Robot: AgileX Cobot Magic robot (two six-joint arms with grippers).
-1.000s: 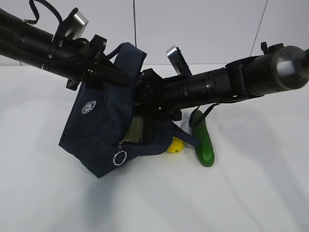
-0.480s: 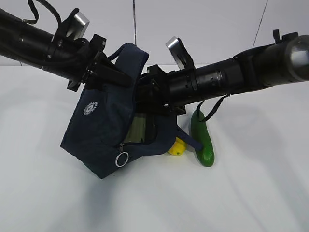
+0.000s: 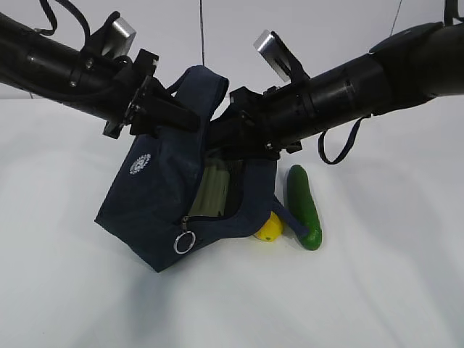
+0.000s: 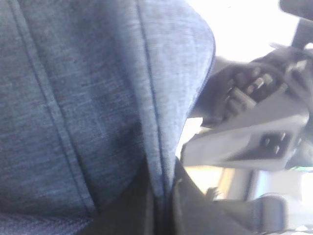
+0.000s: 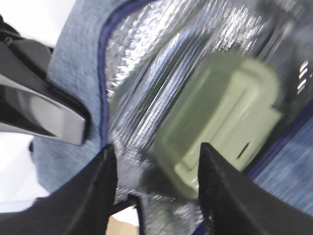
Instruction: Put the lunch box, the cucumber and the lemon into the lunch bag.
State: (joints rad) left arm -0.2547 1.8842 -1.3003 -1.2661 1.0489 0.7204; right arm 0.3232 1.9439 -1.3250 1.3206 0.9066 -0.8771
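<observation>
The lunch bag (image 3: 156, 210) sits tilted mid-counter (image 3: 377, 290), its rim pinched in the shut left claw (image 4: 161, 196). The right claw (image 5: 156, 186) hangs open and empty at its mouth. The lunch box (image 5: 220, 122) lies inside; the cucumber (image 3: 303, 206) and lemon (image 3: 270, 229) rest just right of the bag.

Setting: a robot test bench or lab. Evidence: 2 black robot arms (image 3: 65, 61) over a bare white tabletop (image 3: 377, 290), plain white backdrop (image 3: 319, 29) behind (no household furnishings visible).
</observation>
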